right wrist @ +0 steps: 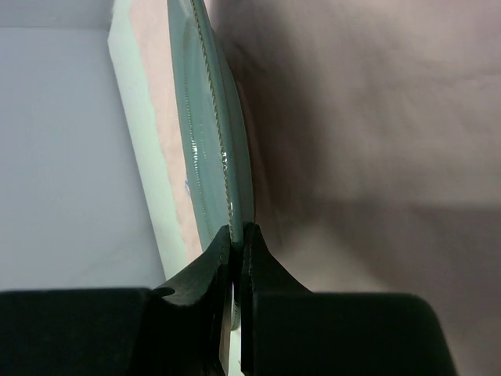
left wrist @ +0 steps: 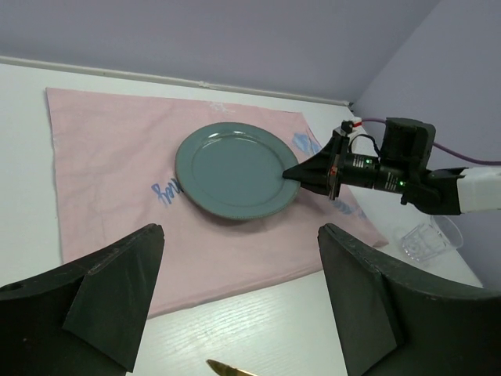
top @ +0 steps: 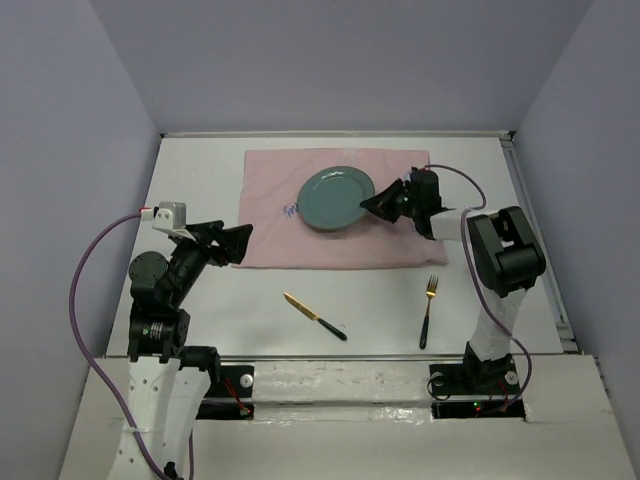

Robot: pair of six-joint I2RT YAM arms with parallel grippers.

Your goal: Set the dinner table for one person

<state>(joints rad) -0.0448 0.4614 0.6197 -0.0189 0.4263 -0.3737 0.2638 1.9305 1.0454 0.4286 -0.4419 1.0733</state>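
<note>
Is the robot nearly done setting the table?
Not yet. Done: the mat is spread out and the plate is just above it. In hand: the right claw is pinched shut on the plate's rim. Left to do: the knife and fork lie on the bare table in front of the mat, not beside the plate. The left claw is open and empty.

Top view, upper centre: plate [top: 336, 197] just above placemat [top: 270, 215]. Below placemat, on table [top: 220, 305]: knife [top: 314, 316] left, fork [top: 428, 310] right, well apart.
</note>
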